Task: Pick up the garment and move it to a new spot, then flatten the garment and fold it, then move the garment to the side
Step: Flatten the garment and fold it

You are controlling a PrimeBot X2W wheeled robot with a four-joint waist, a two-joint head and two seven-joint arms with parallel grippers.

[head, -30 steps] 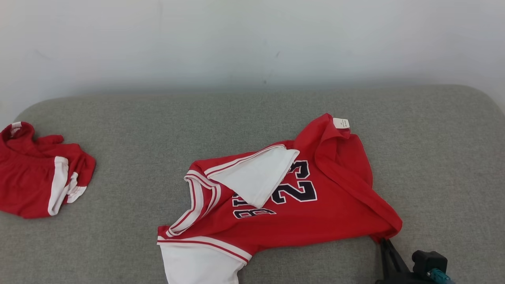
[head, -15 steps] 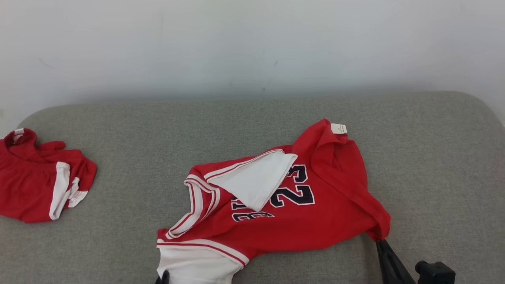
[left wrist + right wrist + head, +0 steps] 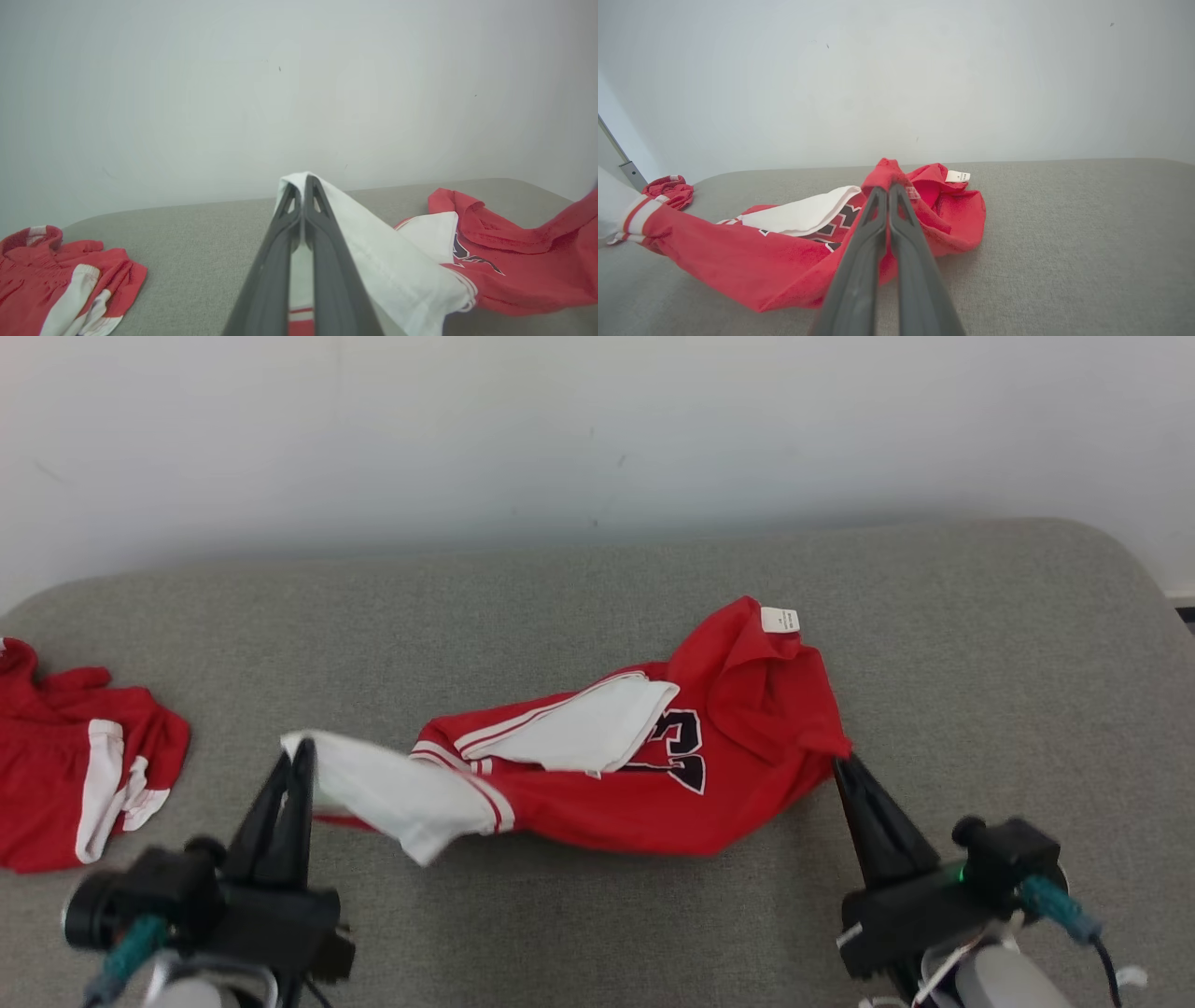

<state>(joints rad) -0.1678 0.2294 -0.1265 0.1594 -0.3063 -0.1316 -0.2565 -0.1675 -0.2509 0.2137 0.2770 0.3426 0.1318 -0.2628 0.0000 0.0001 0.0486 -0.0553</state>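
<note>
Both pincers are now rising into the head view, where a second ago only the right one was peeking in at the bottom edge. Left pincer (image 3: pixel 300 756) is pinching shut on the white sleeve of the red jersey (image 3: pixel 747 737) and is holding that end up off the grey counter (image 3: pixel 980 644). Right pincer (image 3: pixel 840 767) is closing tight on a red corner at the jersey's opposite end, which is lifting too. Between the two grips the jersey is sagging, with its middle still resting on the counter near the centre. It was lying more spread out before; now it is bunching, and the dark number (image 3: pixel 680 751) on its front is partly folding out of sight. Its white tag (image 3: pixel 780 619) is sitting at the far edge. Off to the left, well apart, a second red and white garment (image 3: pixel 75 775) is lying crumpled, appearing further left because the camera is shifting.
</note>
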